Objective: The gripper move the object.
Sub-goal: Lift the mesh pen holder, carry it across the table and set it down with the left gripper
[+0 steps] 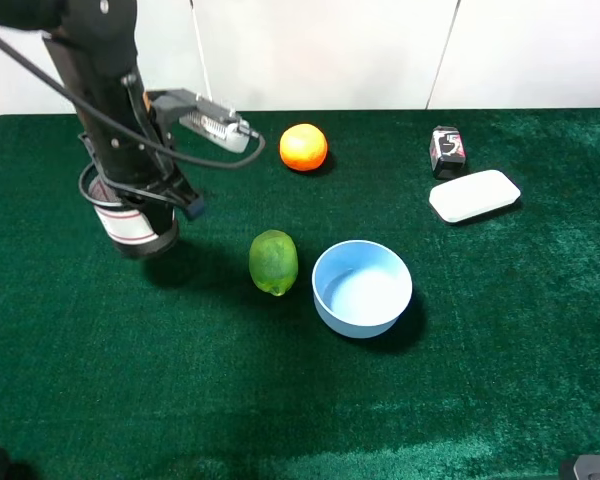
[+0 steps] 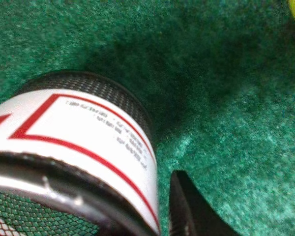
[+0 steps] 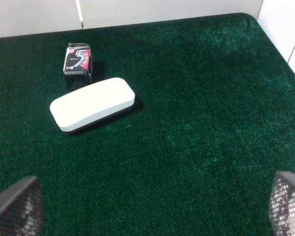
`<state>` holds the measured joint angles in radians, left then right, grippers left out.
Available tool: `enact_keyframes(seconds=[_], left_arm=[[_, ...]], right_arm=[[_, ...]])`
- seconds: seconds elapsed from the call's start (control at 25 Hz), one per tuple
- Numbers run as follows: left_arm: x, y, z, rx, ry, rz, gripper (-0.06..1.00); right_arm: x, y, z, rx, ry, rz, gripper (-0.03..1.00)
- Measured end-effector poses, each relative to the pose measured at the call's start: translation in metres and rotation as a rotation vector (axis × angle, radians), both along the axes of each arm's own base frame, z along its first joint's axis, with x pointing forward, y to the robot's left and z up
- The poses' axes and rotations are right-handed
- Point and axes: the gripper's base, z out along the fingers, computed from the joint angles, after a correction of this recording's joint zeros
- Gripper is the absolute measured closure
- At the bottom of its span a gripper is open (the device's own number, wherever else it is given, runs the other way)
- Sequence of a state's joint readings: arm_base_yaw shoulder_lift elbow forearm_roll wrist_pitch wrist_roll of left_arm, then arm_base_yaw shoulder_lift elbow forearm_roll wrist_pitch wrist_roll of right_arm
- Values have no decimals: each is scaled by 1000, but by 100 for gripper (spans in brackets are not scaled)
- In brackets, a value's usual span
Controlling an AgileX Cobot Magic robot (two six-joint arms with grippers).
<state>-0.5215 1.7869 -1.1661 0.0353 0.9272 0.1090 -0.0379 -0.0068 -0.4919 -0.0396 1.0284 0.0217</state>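
The black wire-mesh cup (image 1: 135, 225) with its white, red-striped band is at the left of the green table, held a little tilted. My left gripper (image 1: 130, 195) is shut on it from above. In the left wrist view the cup (image 2: 83, 132) fills the near side, with one black finger (image 2: 187, 211) beside its rim. I cannot tell whether the cup touches the cloth. My right gripper (image 3: 152, 196) is open and empty over bare cloth at the right, and only its mesh-padded fingertips (image 3: 19, 201) show.
A green lime (image 1: 273, 262) lies right of the cup, with a light blue bowl (image 1: 360, 320) beside it. An orange (image 1: 303, 146) sits at the back. A black pack (image 1: 446, 150) and a white case (image 1: 474, 194) are at the back right.
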Motion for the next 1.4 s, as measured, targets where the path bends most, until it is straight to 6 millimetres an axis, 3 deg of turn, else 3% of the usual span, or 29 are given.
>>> enact_keyframes(seconds=[0.48,0.84,1.04,1.4], left_arm=[[16,-15,58,-46,2,13,85],[24,-34,94,-115,-107,-18,85],[24,-59,101,-139,-136,-59,85],[21,-127,95,-175,-163,-190,85]], right_arm=[[0,0,0,0,0,0,28],[0,0,0,0,0,0,28],[0,0,0,0,0,0,28],[0,0,0,0,0,0,28]])
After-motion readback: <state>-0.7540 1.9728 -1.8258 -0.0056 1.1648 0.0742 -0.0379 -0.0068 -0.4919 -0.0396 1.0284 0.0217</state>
